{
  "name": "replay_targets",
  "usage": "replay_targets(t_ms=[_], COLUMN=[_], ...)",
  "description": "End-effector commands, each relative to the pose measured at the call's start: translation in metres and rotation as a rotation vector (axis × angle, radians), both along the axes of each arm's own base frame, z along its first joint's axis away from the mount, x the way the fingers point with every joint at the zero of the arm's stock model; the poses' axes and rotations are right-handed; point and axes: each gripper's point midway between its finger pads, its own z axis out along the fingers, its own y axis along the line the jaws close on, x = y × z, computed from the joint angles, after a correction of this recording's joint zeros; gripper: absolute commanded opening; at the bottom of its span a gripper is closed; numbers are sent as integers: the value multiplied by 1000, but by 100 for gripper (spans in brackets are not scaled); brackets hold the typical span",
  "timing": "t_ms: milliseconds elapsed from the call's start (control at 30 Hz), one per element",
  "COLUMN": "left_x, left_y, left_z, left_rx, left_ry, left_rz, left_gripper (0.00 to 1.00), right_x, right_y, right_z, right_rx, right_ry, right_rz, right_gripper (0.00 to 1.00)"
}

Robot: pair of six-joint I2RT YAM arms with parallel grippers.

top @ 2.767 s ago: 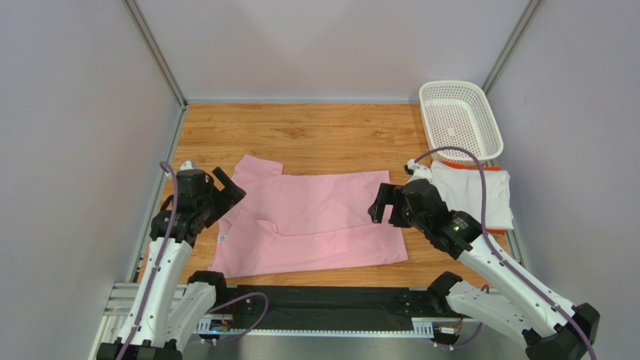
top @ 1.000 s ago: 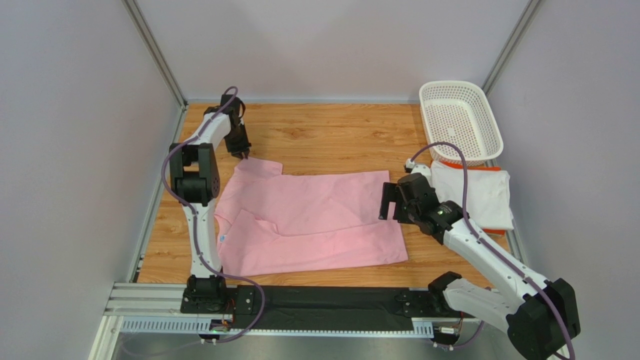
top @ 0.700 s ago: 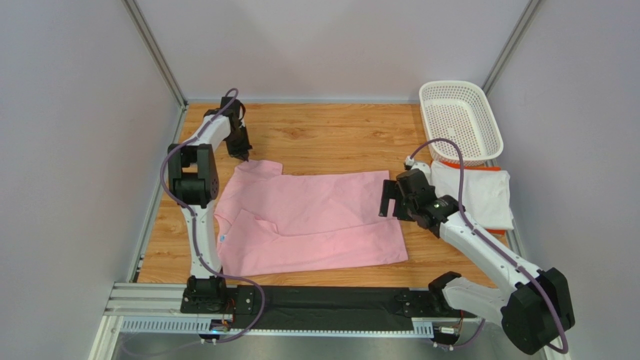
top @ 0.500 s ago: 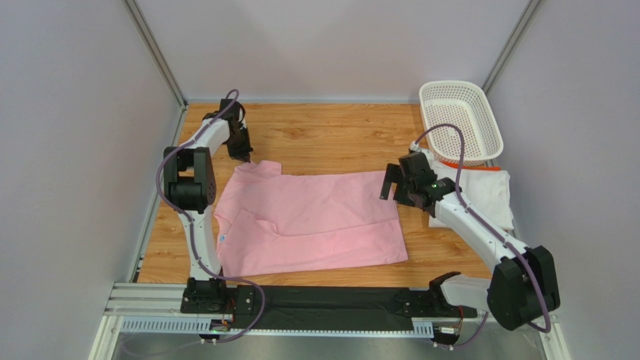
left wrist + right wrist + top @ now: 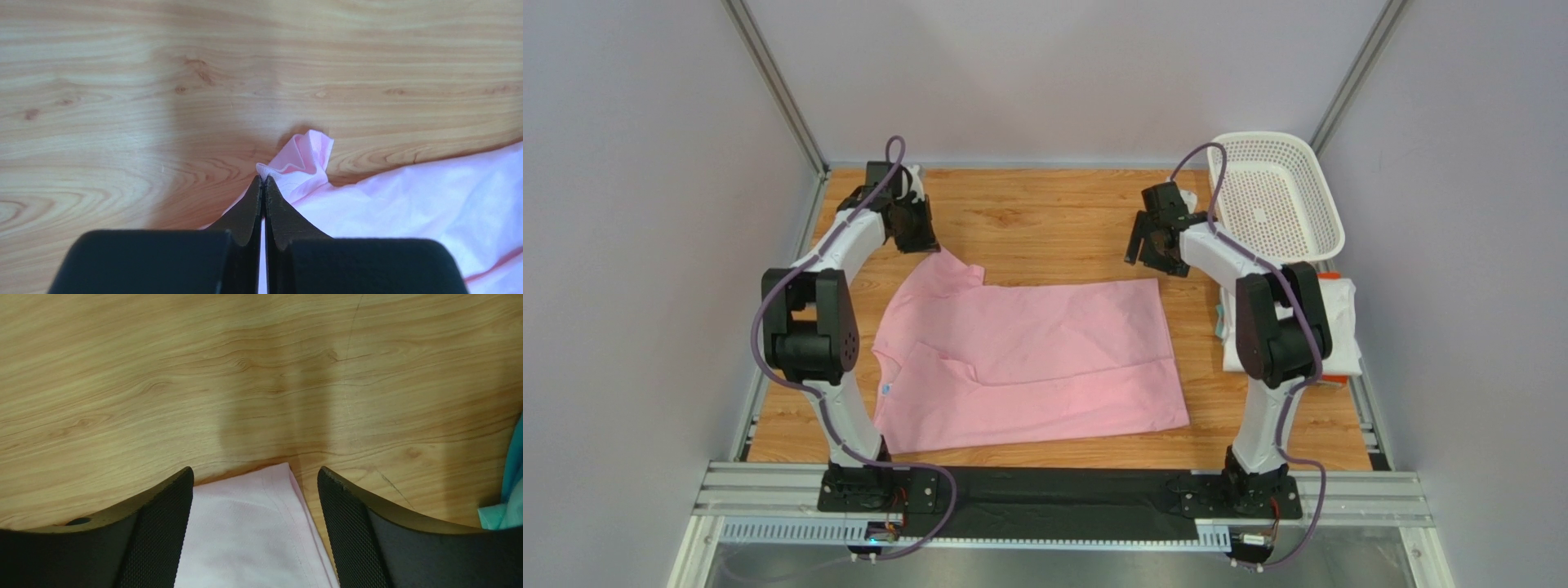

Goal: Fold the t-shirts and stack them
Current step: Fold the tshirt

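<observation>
- The pink shirt (image 5: 1038, 355) lies spread flat in the middle of the surface (image 5: 1051, 221). The white shirt (image 5: 1342, 321) lies at 3 o'clock from it, partly hidden behind the right arm.
- The left end effector (image 5: 264, 180) is at the 11 o'clock corner of the pink shirt, with its fingers pressed together on a small tuft of the cloth. The bite looks very thin, only at the tips. If the arm lifts or pulls fast, I think the tuft can slip out and the corner falls back.
- The right end effector (image 5: 253, 474) stands wide and holds nothing. The 1 o'clock corner of the pink shirt lies just between its fingers. If it goes down too far toward 12 o'clock, it will probably close on bare wood. If it goes down too shallow, it may take only the top layer of the hem.
- One side is gripped and the other is not. A pull from the left alone can drag the shirt toward 9 o'clock, wrinkle it, and move the right corner out from between the fingers.
- The fold near the collar side is already uneven, so a careless fold can lock this crease inside.
- The basket (image 5: 1259, 139) is near the right arm, at 1 o'clock of the surface. A wide swing can knock it, or the cable can catch its rim.
</observation>
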Motion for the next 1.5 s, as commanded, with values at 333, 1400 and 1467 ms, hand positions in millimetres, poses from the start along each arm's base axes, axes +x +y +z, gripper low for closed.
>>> replay_targets(t_ms=[333,1400,1467], left_x=[-17,-126,-134], left_y=[-12,-8,-5], left_z=[18,53,61], left_rx=[-39,-106,-107], left_ry=[-115,-312,-351], left_rz=[-90,12,33], left_gripper=[0,0,0], right_x=[11,-68,-74], right_y=[-7,0,-1], right_z=[-32,27,34], right_rx=[-58,3,10], right_ry=[56,-61,-70], right_rz=[-38,103,111], right_gripper=[52,0,0])
